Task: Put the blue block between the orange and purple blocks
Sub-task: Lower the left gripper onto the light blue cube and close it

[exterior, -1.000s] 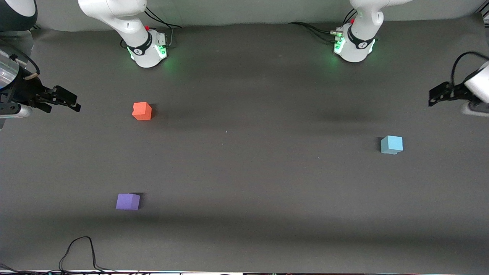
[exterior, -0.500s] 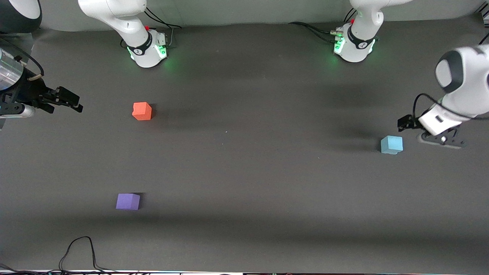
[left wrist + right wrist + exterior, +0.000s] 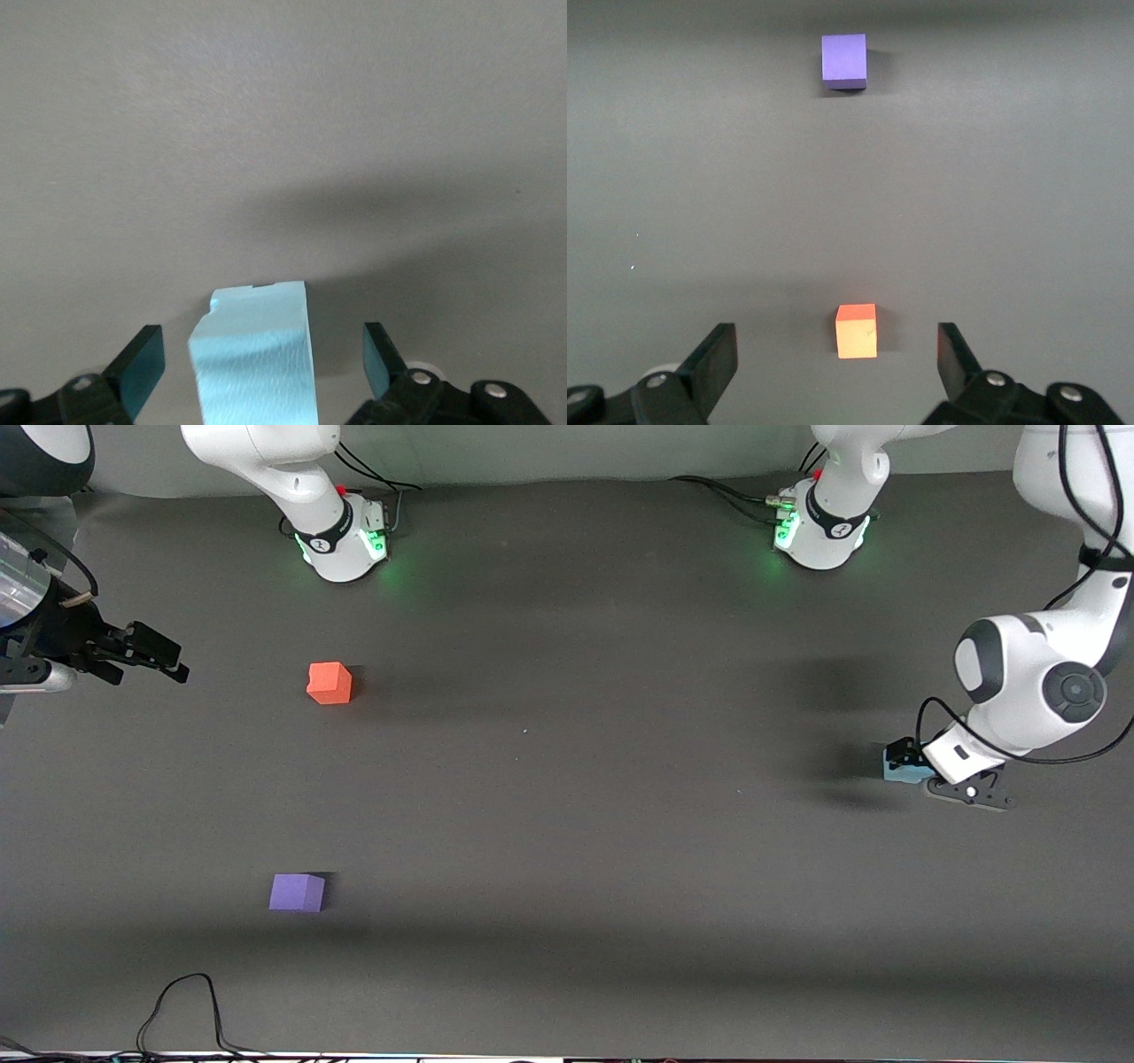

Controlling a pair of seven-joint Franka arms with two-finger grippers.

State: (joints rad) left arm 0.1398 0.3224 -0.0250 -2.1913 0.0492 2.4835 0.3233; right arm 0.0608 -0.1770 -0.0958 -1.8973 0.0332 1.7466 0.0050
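Observation:
The blue block (image 3: pixel 897 771) lies on the dark mat toward the left arm's end of the table. My left gripper (image 3: pixel 920 771) is down at it, open. In the left wrist view the blue block (image 3: pixel 257 354) stands between the two fingers (image 3: pixel 142 365), with a gap on each side. The orange block (image 3: pixel 330 683) and the purple block (image 3: pixel 297 893) lie toward the right arm's end, the purple one nearer the front camera. My right gripper (image 3: pixel 158 657) waits open, off to the side of the orange block. Its wrist view shows the orange block (image 3: pixel 857 332) and the purple block (image 3: pixel 844 60) past its own open gripper (image 3: pixel 837 367).
The two arm bases (image 3: pixel 341 540) (image 3: pixel 819 531) stand along the edge farthest from the front camera. A black cable (image 3: pixel 186 1001) loops on the mat by the near edge. Bare mat (image 3: pixel 567 779) stretches between the blue block and the other two.
My left arm swung in from the table's end and came down over the blue block, fingers either side of it. The right arm barely moved. No block shifted.

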